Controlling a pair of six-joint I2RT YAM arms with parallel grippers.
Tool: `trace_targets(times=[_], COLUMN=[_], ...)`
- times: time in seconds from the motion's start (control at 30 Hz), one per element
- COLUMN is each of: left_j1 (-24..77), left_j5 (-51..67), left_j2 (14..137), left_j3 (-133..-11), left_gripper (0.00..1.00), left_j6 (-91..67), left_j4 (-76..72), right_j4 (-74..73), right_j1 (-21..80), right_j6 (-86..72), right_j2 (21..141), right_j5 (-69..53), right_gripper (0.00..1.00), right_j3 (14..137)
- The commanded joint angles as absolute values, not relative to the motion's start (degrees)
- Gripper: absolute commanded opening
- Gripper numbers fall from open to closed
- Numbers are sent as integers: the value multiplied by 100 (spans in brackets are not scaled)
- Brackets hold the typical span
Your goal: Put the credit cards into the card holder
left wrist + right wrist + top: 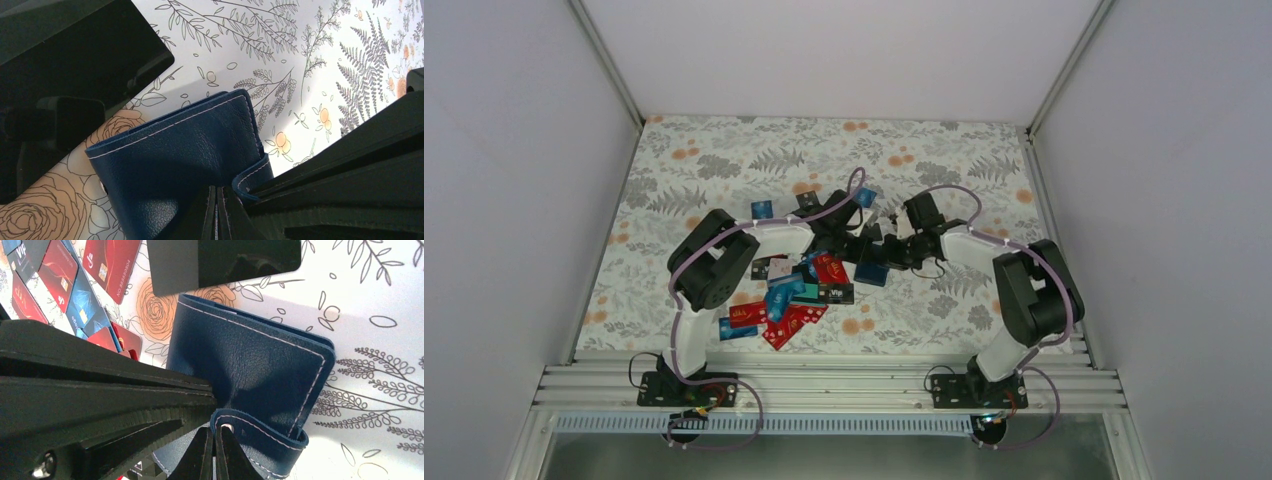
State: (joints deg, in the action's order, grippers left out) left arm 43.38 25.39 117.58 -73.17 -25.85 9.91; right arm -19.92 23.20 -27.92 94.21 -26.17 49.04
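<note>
The card holder (250,360), a dark navy folding wallet with white stitching, lies shut on the floral cloth; it also shows as the card holder (871,273) and the card holder (180,155). Its strap tab (265,437) curls up at the near side. My left gripper (218,189) is shut, tips pressed on the cover. My right gripper (214,430) is shut, tips against the strap tab's end beside the snap. Both meet over the wallet, left gripper (862,245) and right gripper (896,250). The credit cards (794,295), red, blue and black, lie in a heap to the left.
A black card (225,260) lies just past the wallet, seen also as the black card (75,50). Red and blue cards (65,280) are spread beside it. Three loose cards (762,209) lie farther back. White walls close in the cloth; an aluminium rail (824,385) runs along the near edge.
</note>
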Motion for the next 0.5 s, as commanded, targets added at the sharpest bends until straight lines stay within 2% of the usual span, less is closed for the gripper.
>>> trace_targets(times=[0.0,0.47], left_j1=[4379,4370], left_j5=[2546,2624], left_j2=[11800,11781], left_j3=[-7115,-6904], left_gripper=[6,6], left_j6=[-2634,-2709], left_j4=[1104,895], right_j4=[-1937,-2035], right_j1=[2441,2614], right_j6=[-2869,-2994], right_j2=[9737,10168], right_j5=[-2420,-2296], right_gripper=[4,4], right_j3=[4992,4989])
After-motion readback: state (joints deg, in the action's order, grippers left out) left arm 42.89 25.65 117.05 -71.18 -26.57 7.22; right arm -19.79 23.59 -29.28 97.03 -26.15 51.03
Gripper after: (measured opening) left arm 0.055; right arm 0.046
